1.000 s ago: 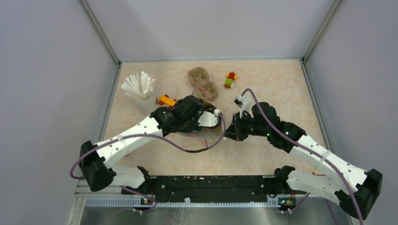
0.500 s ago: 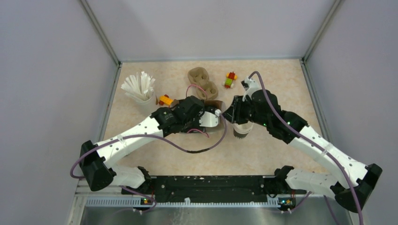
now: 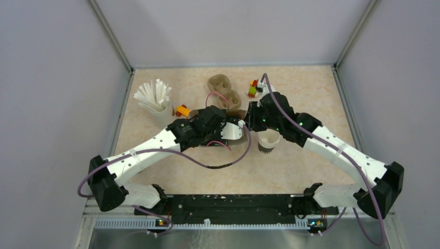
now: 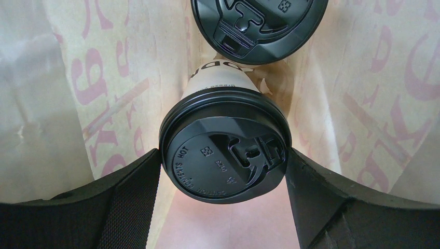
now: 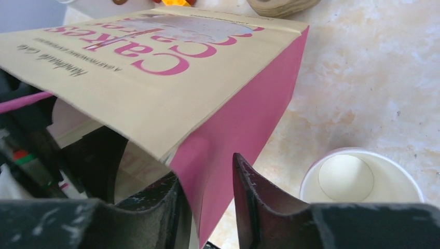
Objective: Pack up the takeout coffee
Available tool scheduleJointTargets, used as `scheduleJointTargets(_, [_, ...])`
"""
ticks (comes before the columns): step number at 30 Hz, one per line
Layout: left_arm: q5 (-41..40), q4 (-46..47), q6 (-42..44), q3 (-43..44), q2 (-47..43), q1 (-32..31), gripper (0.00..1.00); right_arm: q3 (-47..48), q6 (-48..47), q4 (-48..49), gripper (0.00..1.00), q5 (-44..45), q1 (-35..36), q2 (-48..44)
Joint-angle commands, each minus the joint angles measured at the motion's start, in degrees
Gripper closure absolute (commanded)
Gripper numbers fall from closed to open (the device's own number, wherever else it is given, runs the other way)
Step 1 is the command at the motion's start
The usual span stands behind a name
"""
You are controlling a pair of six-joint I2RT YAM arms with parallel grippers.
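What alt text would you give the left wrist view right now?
A black-lidded paper cup lies inside a cream paper bag with pink lettering, lid facing the camera, held at both sides by the left gripper. A second black lid shows at the top edge.

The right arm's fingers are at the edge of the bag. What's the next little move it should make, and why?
Probably close the right gripper on the paper bag's pink side panel. Its fingers straddle that edge with a gap, while the left gripper holds a lidded cup inside the bag. A pinch should steady the bag for the release.
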Motion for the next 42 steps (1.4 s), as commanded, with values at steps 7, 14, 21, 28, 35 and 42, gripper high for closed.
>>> scheduleJointTargets(7, [-2.87, 0.34, 0.20, -0.04, -2.44, -0.45, 0.88, 1.18, -2.68, 4.16, 1.00, -1.05, -0.61, 1.09])
scheduleJointTargets(14, [-2.73, -5.56, -3.53, 1.88, -4.37, -2.66, 0.87, -7.33, -2.49, 5.89, 1.00, -6.45, -0.53, -5.53])
scheduleJointTargets(21, [-0.61, -7.46, -3.28, 1.84, -5.30, -5.35, 0.89, -12.11, -4.23, 7.79, 1.00, -8.02, -0.52, -9.25])
scheduleJointTargets(28, [-5.24, 0.04, 1.49, -4.05, -5.48, -6.53, 0.89, -11.16, -5.83, 9.47, 1.00, -10.77, -0.43, -8.12])
scheduleJointTargets(35, [-7.67, 4.71, 2.07, -7.96, -4.05, -6.50, 0.89, -11.47, -6.78, 9.24, 1.00, -11.49, -0.35, -9.44])
scheduleJointTargets(42, [-4.06, 4.20, 0.24, -6.34, -3.30, -6.52, 0.88, -12.15, -8.28, 10.16, 1.00, -13.82, -0.35, -10.13])
